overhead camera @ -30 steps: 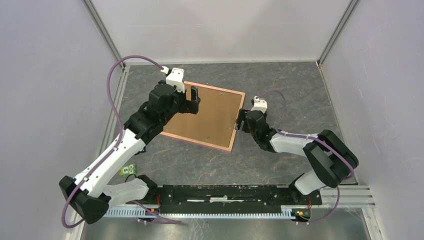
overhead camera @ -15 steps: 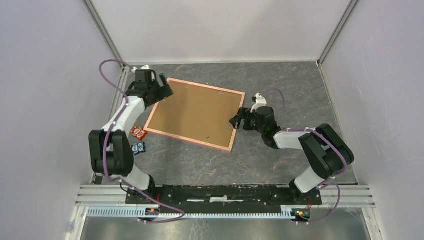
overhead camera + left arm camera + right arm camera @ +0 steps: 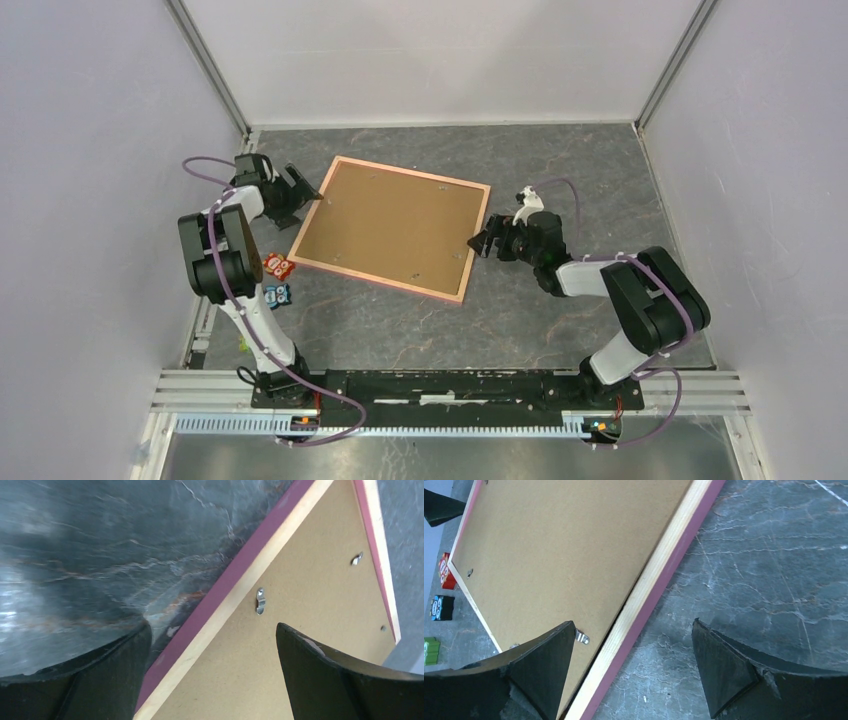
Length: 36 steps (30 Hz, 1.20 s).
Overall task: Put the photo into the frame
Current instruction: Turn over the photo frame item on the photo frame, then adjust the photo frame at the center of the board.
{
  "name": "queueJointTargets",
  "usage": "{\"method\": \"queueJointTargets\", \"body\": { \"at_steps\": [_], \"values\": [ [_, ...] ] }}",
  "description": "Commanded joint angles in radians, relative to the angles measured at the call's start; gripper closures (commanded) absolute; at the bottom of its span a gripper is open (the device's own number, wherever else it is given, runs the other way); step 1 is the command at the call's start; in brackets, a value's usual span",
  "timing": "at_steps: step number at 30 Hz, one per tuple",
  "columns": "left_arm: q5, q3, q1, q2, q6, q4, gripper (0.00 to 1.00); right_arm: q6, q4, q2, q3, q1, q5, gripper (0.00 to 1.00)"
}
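A dark grey marbled tabletop (image 3: 560, 150) sat between pale lilac walls (image 3: 440, 60). The pink thin-bordered rectangular frame (image 3: 376, 281) lay flat mid-table, its brown backing board (image 3: 395, 225) facing up. The left gripper (image 3: 212, 630) and right gripper (image 3: 634, 625) gaped wide at opposite frame edges, holding nothing. Print on the small red block (image 3: 278, 266) and the small blue block (image 3: 281, 294) was unreadable.

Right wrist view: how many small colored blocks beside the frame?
3: red block, blue block, green block, in a line past the frame's left edge. Others may be hidden.
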Motion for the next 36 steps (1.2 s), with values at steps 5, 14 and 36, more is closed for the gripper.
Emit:
{"method": "queueJointTargets", "body": {
  "at_steps": [5,14,36],
  "values": [
    [0.2,0.015,-0.021,0.062,-0.062,-0.016,0.0,0.042,0.029,-0.024,-0.014,-0.054,-0.074,0.15],
    [0.283,-0.197,-0.118,-0.04,-0.293,0.139,0.01,-0.065,-0.14,-0.181,-0.009,-0.095,-0.082,0.28],
    [0.283,-0.212,-0.116,-0.08,-0.356,0.155,0.01,-0.137,-0.262,-0.14,0.032,-0.096,0.053,0.39]
  ]
}}
